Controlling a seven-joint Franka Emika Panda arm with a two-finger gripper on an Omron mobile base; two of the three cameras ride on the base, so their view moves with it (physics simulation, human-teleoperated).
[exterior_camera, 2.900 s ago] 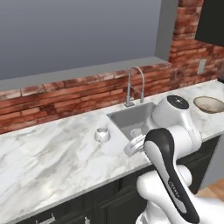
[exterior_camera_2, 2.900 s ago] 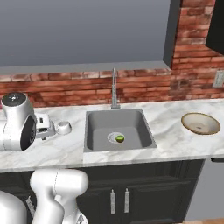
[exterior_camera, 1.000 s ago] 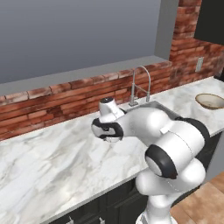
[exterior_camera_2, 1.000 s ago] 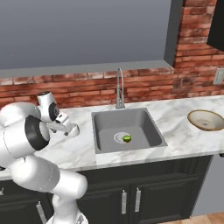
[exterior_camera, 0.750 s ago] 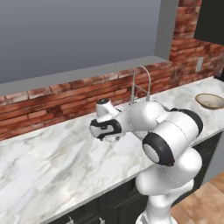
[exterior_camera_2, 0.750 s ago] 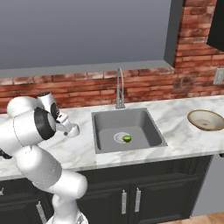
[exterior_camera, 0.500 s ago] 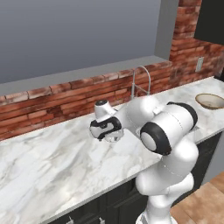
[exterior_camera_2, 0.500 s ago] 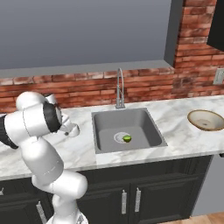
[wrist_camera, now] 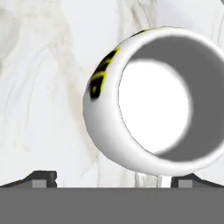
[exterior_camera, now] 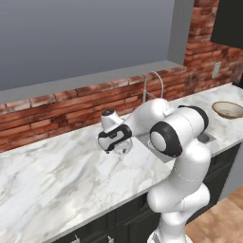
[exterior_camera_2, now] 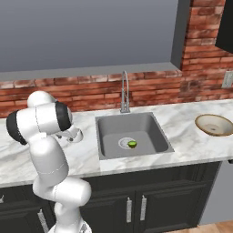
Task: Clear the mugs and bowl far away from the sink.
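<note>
Arm lowered; white mug [wrist_camera: 153,105] between open jaws.

No legible text; mug [wrist_camera: 131,109] mark unreadable.

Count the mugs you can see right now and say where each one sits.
1. A white mug stands on the marble counter left of the sink, right under the open hand. The arm hides part of the counter, so another mug may be out of sight.

The arm has swung left, jaws seemingly lowered over the white mug [wrist_camera: 153,105].
</note>
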